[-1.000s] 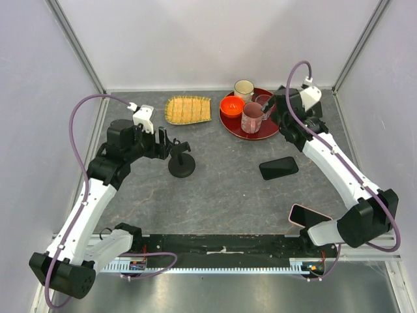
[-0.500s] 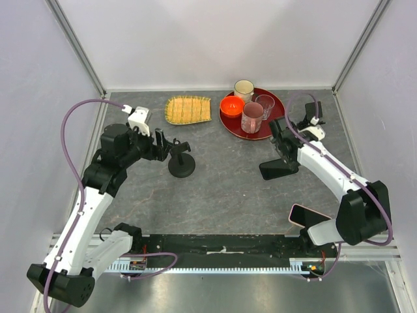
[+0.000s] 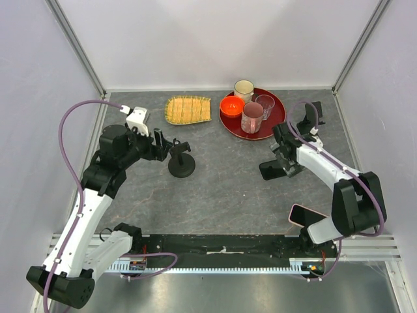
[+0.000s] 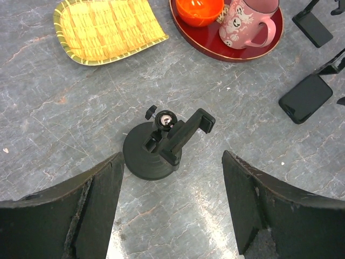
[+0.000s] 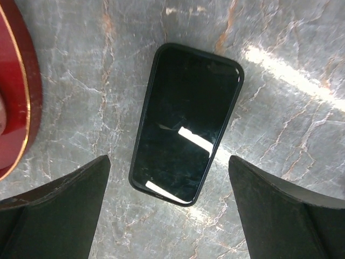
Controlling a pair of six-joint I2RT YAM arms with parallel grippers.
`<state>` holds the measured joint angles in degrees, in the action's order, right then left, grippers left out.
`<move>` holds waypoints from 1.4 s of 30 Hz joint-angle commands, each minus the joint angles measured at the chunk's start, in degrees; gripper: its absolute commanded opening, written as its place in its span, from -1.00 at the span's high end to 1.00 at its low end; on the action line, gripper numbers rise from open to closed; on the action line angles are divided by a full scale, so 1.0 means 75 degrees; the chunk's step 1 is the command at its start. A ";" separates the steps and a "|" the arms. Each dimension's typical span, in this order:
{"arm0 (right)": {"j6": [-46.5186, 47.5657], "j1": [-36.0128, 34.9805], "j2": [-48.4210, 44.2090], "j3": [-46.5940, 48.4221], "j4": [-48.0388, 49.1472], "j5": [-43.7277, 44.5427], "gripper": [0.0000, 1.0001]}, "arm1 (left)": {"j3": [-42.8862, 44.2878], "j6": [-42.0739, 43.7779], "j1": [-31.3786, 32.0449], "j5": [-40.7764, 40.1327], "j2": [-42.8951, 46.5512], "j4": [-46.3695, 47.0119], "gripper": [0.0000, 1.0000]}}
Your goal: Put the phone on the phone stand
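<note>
Top view: phone stand point(image 3: 182, 165) left of centre, left gripper point(image 3: 168, 145) just beside it; right gripper point(image 3: 285, 163) over the phone point(image 3: 267, 171), centre right.
Left wrist: fingers spread wide, empty; bare table point(image 4: 232, 113) around the stand.
Right wrist: fingers spread wide, empty; phone centred, red tray point(image 5: 15, 81) at the left edge.

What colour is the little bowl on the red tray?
Bright orange. The small round bowl shows best in the left wrist view.

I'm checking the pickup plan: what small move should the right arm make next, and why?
Probably lower the right gripper straight down, then close on the flat black phone. In the wrist view its open fingers sit on either side of the phone's width. The phone lies flat on the grey marbled table, and nothing is gripped yet.
</note>
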<state>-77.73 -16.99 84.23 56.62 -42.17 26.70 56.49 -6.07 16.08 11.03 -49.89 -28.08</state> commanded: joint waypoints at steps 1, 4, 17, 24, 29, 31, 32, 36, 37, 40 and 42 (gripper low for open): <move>0.0017 0.0004 0.0476 0.0126 0.0268 -0.0582 -0.96 | -0.0032 -0.0187 -0.0081 -0.0076 0.0101 0.0392 -0.60; -0.0041 0.0016 0.0804 0.0115 0.0279 -0.0805 -0.96 | 0.0015 -0.0187 -0.0104 -0.0041 0.0043 0.0345 -0.59; -0.0545 0.0098 0.1485 -0.0096 0.0548 -0.1052 -0.96 | -0.0008 -0.0211 -0.0104 0.0018 0.0030 0.0368 -0.58; -0.0570 0.0238 0.1450 -0.0120 0.0677 -0.1099 -0.96 | -0.0020 -0.0223 -0.0104 0.0018 0.0019 0.0380 -0.57; -0.0463 0.0227 0.0900 -0.0248 0.0760 -0.0818 -0.96 | -0.0032 -0.0234 -0.0093 0.0124 0.0019 0.0404 -0.57; -0.0569 0.0238 0.0689 -0.0365 0.0783 -0.0725 -0.96 | -0.0020 -0.0234 -0.0116 0.0124 0.0007 0.0404 -0.56; -0.0673 0.0238 0.0653 -0.0389 0.0795 -0.0724 -0.96 | -0.0020 -0.0234 -0.0104 0.0147 -0.0004 0.0415 -0.56; -0.0733 0.0309 0.0629 -0.0634 0.1075 -0.0735 -0.96 | -0.0032 -0.0234 -0.0104 0.0170 0.0031 0.0404 -0.56; -0.0721 0.0332 0.0676 -0.0682 0.1285 -0.0747 -0.96 | -0.0032 -0.0234 -0.0116 0.0170 0.0019 0.0404 -0.56; -0.0570 0.0449 0.0781 -0.0717 0.1520 -0.0818 -0.96 | -0.0032 -0.0234 -0.0104 0.0206 -0.0004 0.0404 -0.56; -0.0488 0.0508 0.0817 -0.0682 0.1521 -0.0783 -0.96 | -0.0020 -0.0234 -0.0104 0.0194 -0.0028 0.0415 -0.56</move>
<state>-81.65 -14.22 90.06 51.46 -33.78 19.55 56.18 -6.26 15.49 11.11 -49.89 -27.29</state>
